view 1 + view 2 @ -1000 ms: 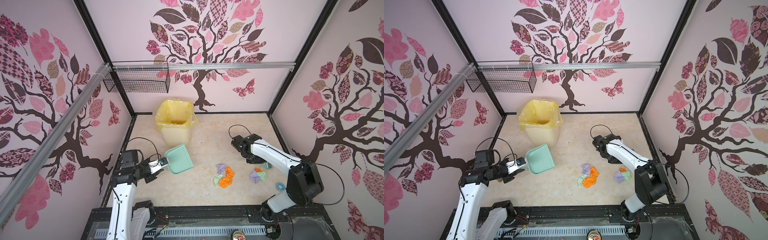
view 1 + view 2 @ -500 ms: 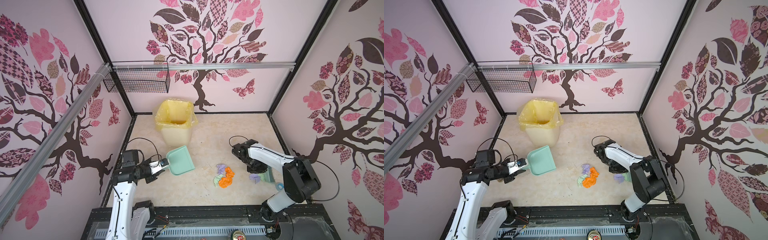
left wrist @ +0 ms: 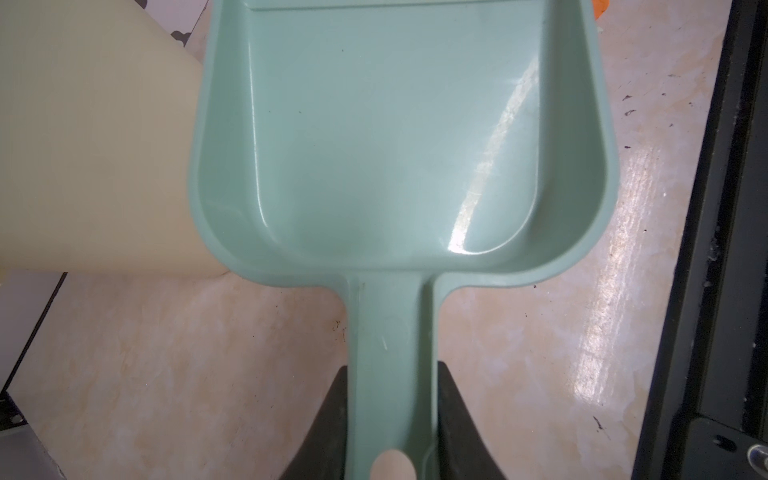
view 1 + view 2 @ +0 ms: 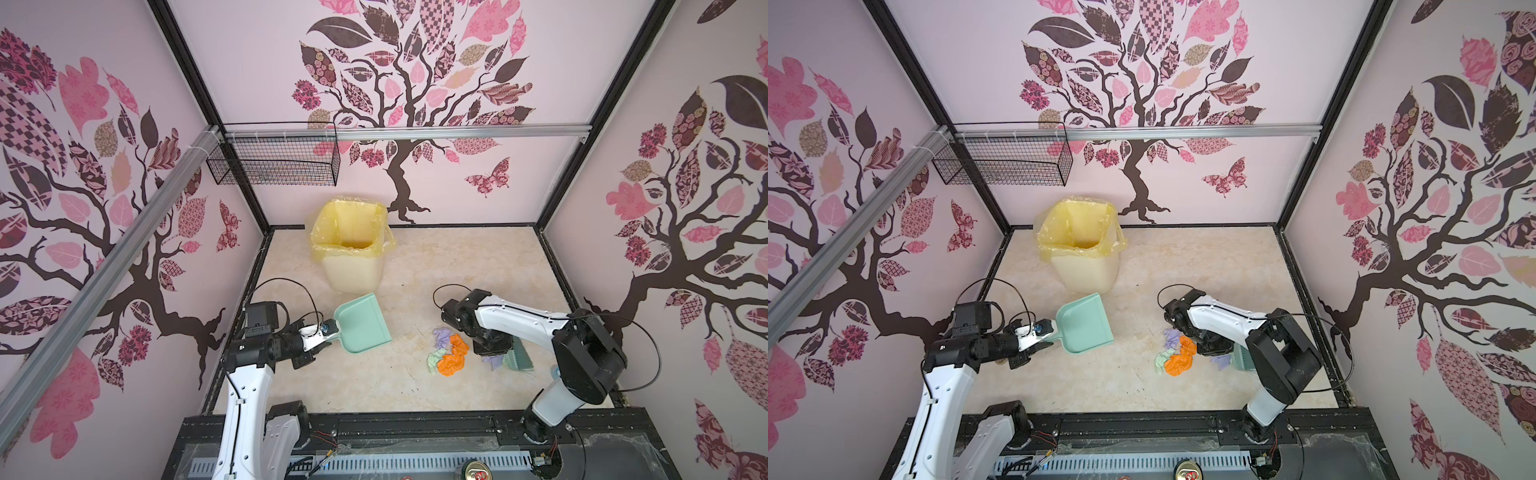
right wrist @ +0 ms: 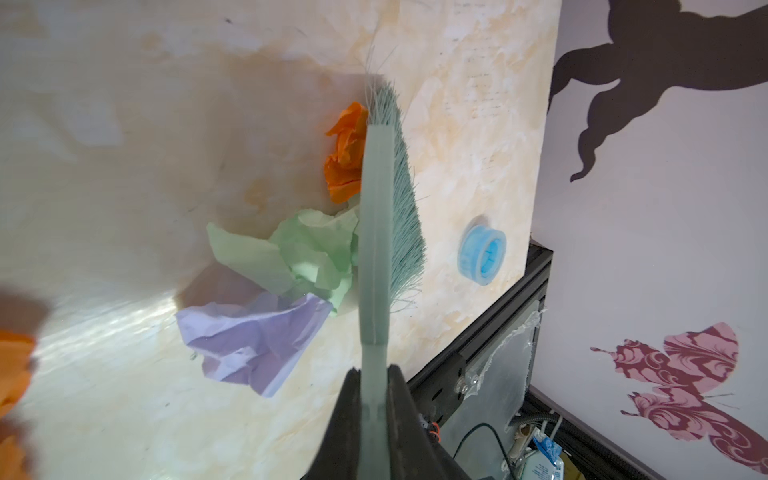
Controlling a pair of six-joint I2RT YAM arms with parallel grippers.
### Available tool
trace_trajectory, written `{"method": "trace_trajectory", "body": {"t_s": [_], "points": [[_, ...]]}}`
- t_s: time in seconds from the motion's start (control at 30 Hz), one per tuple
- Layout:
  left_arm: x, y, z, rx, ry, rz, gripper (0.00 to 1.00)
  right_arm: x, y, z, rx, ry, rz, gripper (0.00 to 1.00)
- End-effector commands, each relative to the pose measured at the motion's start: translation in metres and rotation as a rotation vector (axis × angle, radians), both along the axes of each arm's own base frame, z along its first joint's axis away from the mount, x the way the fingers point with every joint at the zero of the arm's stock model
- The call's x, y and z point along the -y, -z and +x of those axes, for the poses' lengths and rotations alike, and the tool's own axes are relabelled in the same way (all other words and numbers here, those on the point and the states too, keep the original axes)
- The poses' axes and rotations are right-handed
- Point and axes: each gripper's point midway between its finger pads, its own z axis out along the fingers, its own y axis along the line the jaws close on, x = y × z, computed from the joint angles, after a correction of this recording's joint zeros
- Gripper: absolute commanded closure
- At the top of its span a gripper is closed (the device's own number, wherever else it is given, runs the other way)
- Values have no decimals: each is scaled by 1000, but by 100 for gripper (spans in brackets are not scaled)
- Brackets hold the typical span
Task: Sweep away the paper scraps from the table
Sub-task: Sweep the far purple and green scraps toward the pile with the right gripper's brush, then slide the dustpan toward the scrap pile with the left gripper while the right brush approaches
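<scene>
The left fingers (image 3: 455, 419) are clamped on the dustpan (image 3: 395, 145) handle. The right fingers (image 5: 401, 419) are clamped on the brush (image 5: 376, 249); paper scraps (image 5: 307, 253) lie on the table (image 5: 104, 124) just ahead of them, touching its head.

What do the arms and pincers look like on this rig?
Left arm and right arm: white links, black joint housings, thin black cable loops. Left pincer and right pincer: black fingers tapering toward the tips.
</scene>
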Motion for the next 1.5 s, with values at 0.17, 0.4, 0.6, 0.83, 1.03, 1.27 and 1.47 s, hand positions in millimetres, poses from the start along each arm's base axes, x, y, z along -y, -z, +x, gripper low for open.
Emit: {"method": "trace_trajectory", "body": {"t_s": [0.17,0.4,0.6,0.83,1.03,1.27,1.47], "points": [[5,12,-12,-46,20,-16,100,-88,-12,17,74,-83,266,100],[7,42,-29,-137,55,50,100,-114,-34,14,110,-155,300,100],[13,65,-40,-192,84,113,100,-92,-69,15,177,-160,241,100],[12,93,-53,-276,148,218,100,-64,-98,13,232,-170,164,100],[14,112,-55,-257,215,378,100,-49,-84,12,209,-165,142,100],[31,113,-29,-253,181,414,100,-54,-61,13,183,-171,174,100],[45,111,-10,-252,136,385,100,-70,-50,18,151,-187,215,100]]}}
